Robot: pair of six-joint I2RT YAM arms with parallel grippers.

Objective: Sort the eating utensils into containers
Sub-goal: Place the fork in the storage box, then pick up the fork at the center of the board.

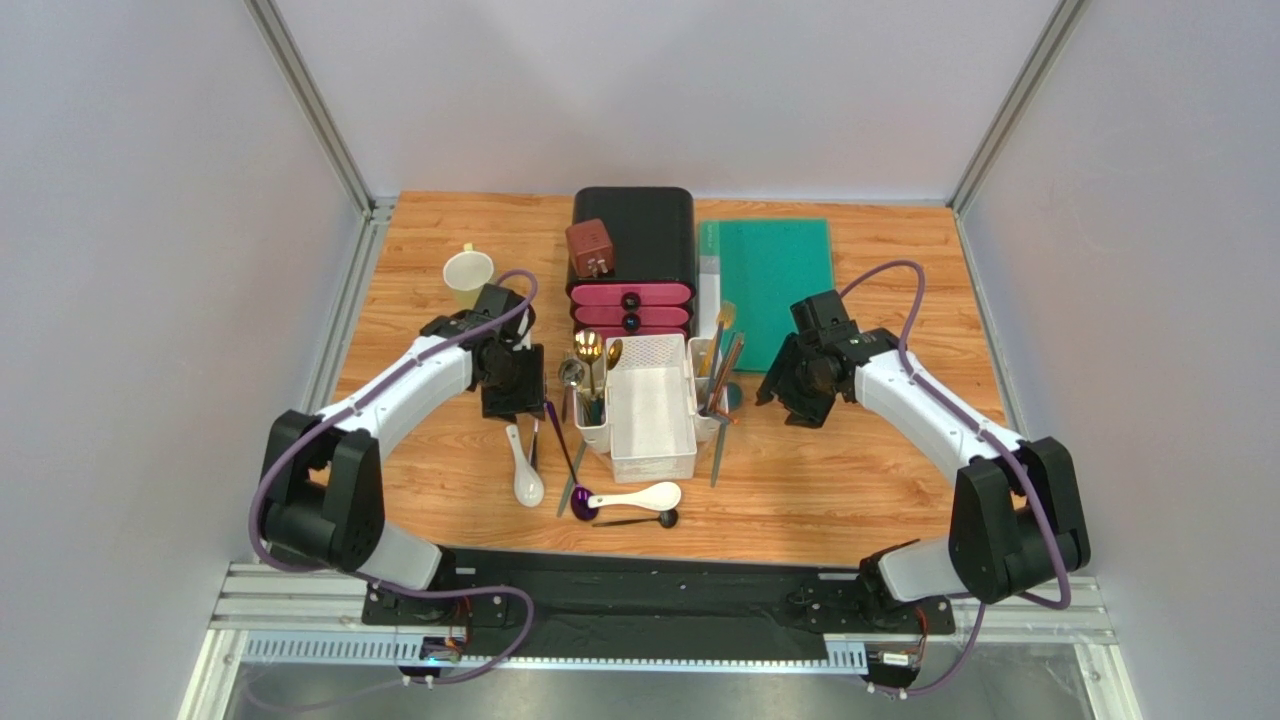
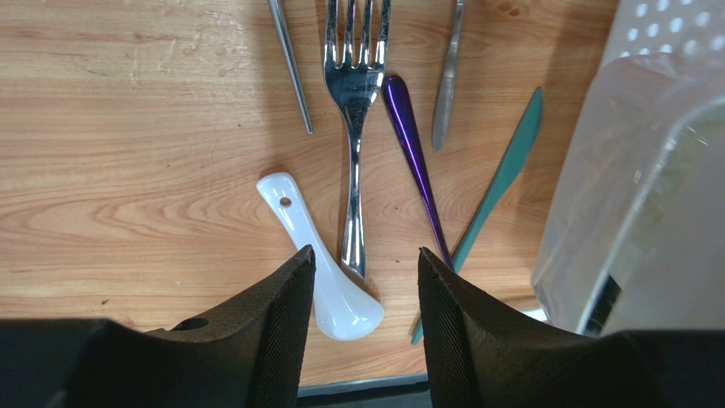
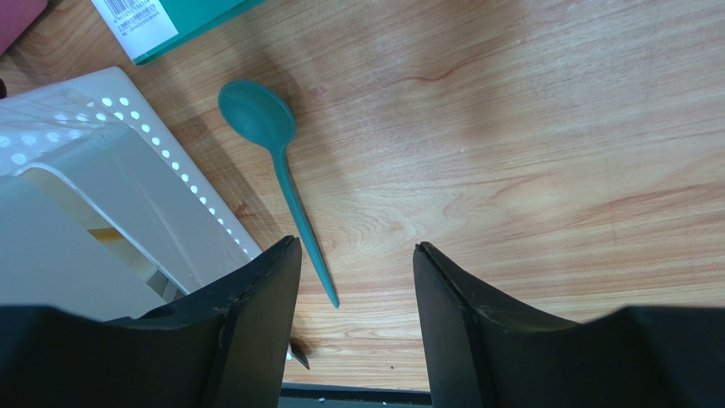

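Pick-up step: the left claw [image 2: 357,280], part open and empty, stood over the white spoon [image 2: 299,223], the right claw [image 3: 357,263] likewise over the teal spoon [image 3: 281,170]; each probably needed lowering, then closing.

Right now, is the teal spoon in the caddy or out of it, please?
Out: the teal spoon lies on the wooden table, beside the caddy.

White barcode label [image 3: 134,19] on teal board [image 3: 213,13], digits illegible
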